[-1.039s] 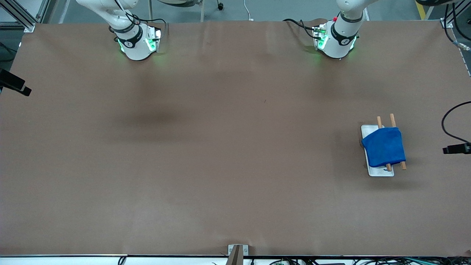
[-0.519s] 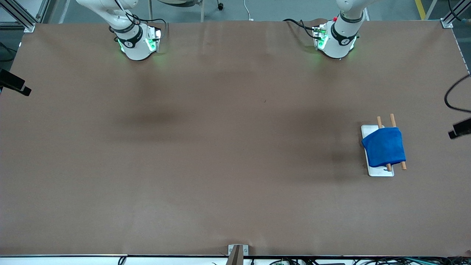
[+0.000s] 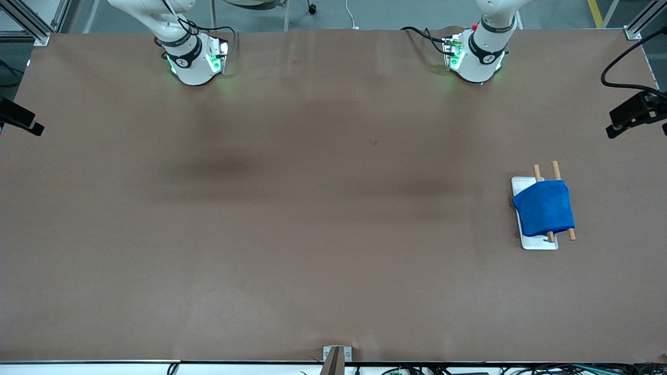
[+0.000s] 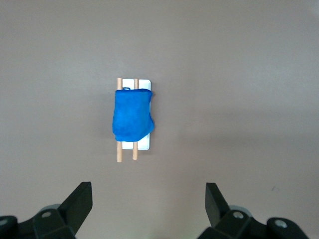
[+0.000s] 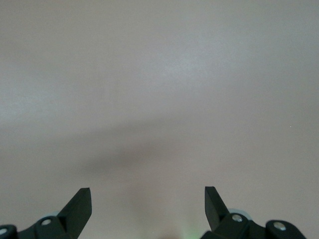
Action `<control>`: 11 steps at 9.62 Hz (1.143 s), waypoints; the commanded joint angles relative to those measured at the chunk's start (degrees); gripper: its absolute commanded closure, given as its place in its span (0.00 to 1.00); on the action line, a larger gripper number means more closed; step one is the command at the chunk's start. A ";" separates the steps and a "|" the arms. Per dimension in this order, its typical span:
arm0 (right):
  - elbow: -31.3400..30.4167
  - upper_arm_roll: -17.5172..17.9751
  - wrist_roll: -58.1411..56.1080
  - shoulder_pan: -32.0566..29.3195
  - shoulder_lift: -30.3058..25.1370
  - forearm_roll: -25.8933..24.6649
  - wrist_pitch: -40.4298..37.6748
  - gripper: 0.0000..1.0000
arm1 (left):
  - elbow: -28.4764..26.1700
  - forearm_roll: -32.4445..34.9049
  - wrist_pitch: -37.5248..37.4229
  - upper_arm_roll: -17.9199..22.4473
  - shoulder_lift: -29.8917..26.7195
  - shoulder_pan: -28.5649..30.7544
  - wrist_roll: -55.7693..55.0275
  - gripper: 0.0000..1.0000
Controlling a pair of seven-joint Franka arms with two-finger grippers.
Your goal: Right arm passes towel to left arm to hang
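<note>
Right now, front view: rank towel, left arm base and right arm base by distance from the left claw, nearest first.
From the left claw, open, in the air:
1. towel, draped on the rack, left arm's end of the table.
2. left arm base, farther from the camera.
3. right arm base, right arm's end.

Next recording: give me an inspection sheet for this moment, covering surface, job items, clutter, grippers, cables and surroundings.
Surface: brown table cover, flat, faint creases.
Job's things: bright blue fuzzy towel draped over the two wooden rods of a white-based rack, toward the left arm's end.
Clutter: nothing seen.
Grippers: left gripper open, high over the rack; right gripper open over bare table; both hold nothing.
Cables: black cable at the table's edge, left arm's end.
Surroundings: grey floor, aluminium frame posts.
</note>
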 commanded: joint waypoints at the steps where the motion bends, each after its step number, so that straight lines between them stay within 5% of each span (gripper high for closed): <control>1: -0.08 0.20 -0.56 -0.19 -0.43 -1.03 -0.47 0.00 | -3.35 -2.58 0.37 -0.54 -0.40 -0.57 -0.60 0.00; 4: -0.08 0.11 -0.47 -0.19 -0.34 -1.03 -0.47 0.00 | -17.44 -3.81 2.63 7.69 -12.05 -9.35 -0.52 0.00; 6: -0.08 0.20 -0.56 -0.28 -0.43 -1.03 -0.47 0.00 | -21.45 -5.22 4.23 19.35 -14.73 -20.74 -0.43 0.00; 11: -0.08 0.11 -0.65 -0.28 -0.34 -1.03 -0.56 0.00 | -20.93 -4.44 6.08 21.87 -14.12 -24.22 0.71 0.00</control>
